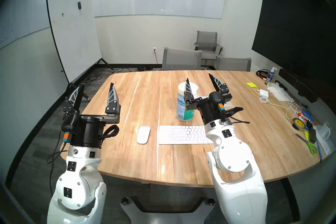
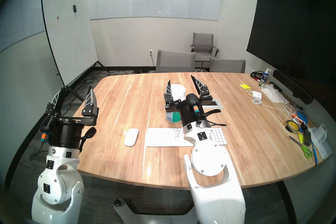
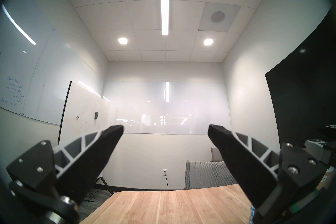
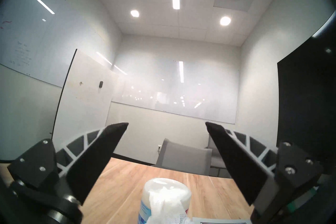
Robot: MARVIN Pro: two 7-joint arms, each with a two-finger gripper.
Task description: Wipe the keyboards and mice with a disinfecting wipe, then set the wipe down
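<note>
The white keyboard (image 1: 181, 134) (image 2: 167, 136) lies flat near the front of the wooden table (image 1: 136, 94), its right part hidden behind my right arm. The white mouse (image 1: 143, 134) (image 2: 131, 137) lies just left of it. A white wipe (image 4: 164, 203) sticks up out of the lid of the blue-green canister (image 1: 183, 109) (image 4: 147, 207) behind the keyboard. My right gripper (image 1: 198, 76) (image 2: 180, 78) (image 4: 166, 124) is open and empty, raised above the canister and pointing at the far wall. My left gripper (image 1: 97, 83) (image 2: 77, 88) (image 3: 165, 127) is open and empty, raised over the table's left edge.
A heap of white tissue (image 1: 278, 93), a charger with cables (image 1: 263, 93), a spray bottle (image 1: 270, 77), a yellow note (image 1: 251, 84), tape (image 1: 298, 123) and scissors (image 1: 309, 145) crowd the table's right side. A power outlet plate (image 2: 214, 103) is set in the table. Grey chairs (image 1: 181, 60) stand behind.
</note>
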